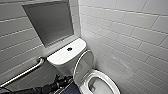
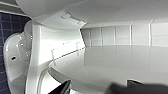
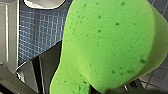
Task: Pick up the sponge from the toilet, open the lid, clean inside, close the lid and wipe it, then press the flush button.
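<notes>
The white toilet (image 1: 110, 82) stands in the corner, its lid (image 1: 83, 66) raised upright against the tank (image 1: 62, 56). The dark round flush button (image 1: 69, 49) sits in the middle of the tank top. My left arm comes in low from the left, and my left gripper (image 1: 67, 81) is beside the raised lid's lower edge. In the left wrist view the left gripper (image 2: 98, 87) is open, with the glossy lid (image 2: 120, 62) close in front of it. The bright green sponge (image 3: 107, 45) looms large in the right wrist view, with my right gripper (image 3: 75, 77) shut on it.
A metal grab bar (image 1: 23, 72) slants along the left wall below a grey recessed panel (image 1: 50, 21). White tiled walls (image 1: 130, 37) close in on the right and behind. The floor (image 3: 37, 32) is dark blue mosaic tile.
</notes>
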